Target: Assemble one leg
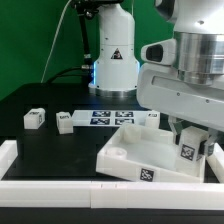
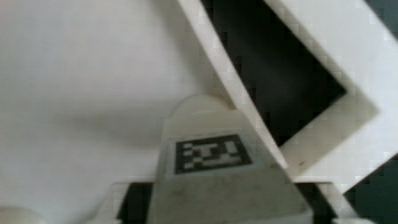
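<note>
My gripper [image 1: 188,138] is opening around a leg [image 1: 187,151], a stubby white post with a square tag on its side. The leg is upright over the right front corner of the large white square panel [image 1: 135,152]. In the wrist view the leg [image 2: 217,150] fills the space between the two fingers, with its tag facing the camera. Its far end points at the panel's flat inner face [image 2: 89,90] next to a raised rim [image 2: 222,60]. I cannot tell whether the leg touches the panel. Two more legs [image 1: 35,118] [image 1: 65,122] lie on the black table at the exterior view's left.
The marker board [image 1: 112,117] lies flat behind the panel, with another small white part [image 1: 152,118] at its right end. A white rail [image 1: 90,190] runs along the table's front edge and up the left side. The robot base [image 1: 113,60] stands at the back.
</note>
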Robot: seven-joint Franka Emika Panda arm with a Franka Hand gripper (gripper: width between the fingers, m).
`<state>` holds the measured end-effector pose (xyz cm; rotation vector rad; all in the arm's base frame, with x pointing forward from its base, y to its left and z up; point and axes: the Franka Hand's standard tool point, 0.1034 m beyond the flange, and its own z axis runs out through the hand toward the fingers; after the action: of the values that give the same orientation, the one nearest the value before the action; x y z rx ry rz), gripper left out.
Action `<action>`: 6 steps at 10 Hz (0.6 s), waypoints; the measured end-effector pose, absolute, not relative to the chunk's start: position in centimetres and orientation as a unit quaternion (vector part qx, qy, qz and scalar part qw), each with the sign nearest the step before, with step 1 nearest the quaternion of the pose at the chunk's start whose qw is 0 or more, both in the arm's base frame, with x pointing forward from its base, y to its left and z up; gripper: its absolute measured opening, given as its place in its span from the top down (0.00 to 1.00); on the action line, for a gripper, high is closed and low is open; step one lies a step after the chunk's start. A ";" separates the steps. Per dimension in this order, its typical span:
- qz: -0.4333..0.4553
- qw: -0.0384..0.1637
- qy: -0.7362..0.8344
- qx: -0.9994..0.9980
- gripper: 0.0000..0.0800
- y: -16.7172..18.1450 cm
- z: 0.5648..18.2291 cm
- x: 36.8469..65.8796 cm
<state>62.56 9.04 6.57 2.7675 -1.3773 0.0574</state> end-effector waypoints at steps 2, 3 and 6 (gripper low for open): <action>0.025 0.051 -0.509 0.859 0.60 8.0 6.6 61.9; 0.023 0.057 -0.519 0.853 0.60 7.6 6.6 61.7; 0.023 0.056 -0.517 0.854 0.23 7.7 6.6 61.8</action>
<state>61.76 7.67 6.63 2.5903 -1.5699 0.0713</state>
